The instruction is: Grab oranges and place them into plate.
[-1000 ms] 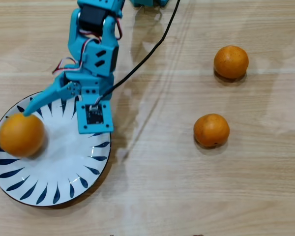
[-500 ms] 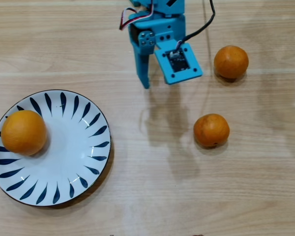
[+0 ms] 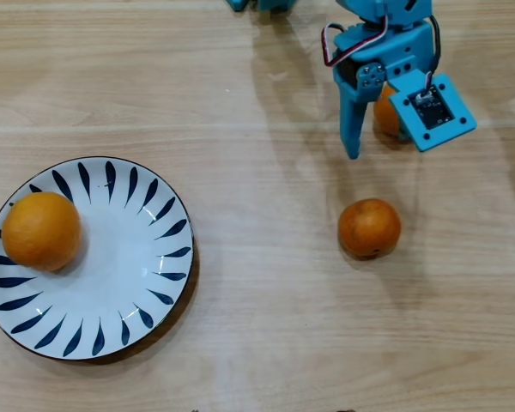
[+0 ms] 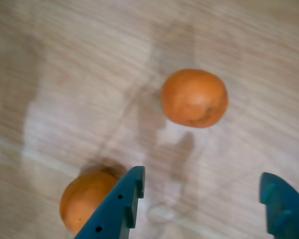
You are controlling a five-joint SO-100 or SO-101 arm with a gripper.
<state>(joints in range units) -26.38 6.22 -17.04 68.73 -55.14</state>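
One orange [image 3: 41, 231], the big one, already sits in the plate [image 3: 112, 292], tucked against its left rim in the overhead view, so by my reckoning about a third of the job is done. Two smaller oranges are left out on the wooden tabletop [image 3: 257, 343], well apart from the plate, over on the right. One of them [image 3: 369, 227] lies in the open with nothing near it; the other [image 3: 384, 112] is half hidden under the blue arm, only a slice of its skin showing beside the camera mount. The gripper [image 3: 379, 146] hangs above that part of the tabletop with its jaws spread wide and nothing between them. In the wrist view the two blue fingers [image 4: 122, 204] stand far apart at the bottom edge, with bare wood between them; one orange [image 4: 87, 199] peeks out just to the left of the left finger, outside the gap, not in it, and the other orange [image 4: 194, 97] lies further ahead, clear of both fingers. That picture is smeared, so I cannot say how high the jaws are off the wood. What seems to remain is two full rounds of grabbing and carrying across to the plate, which has plenty of free space.
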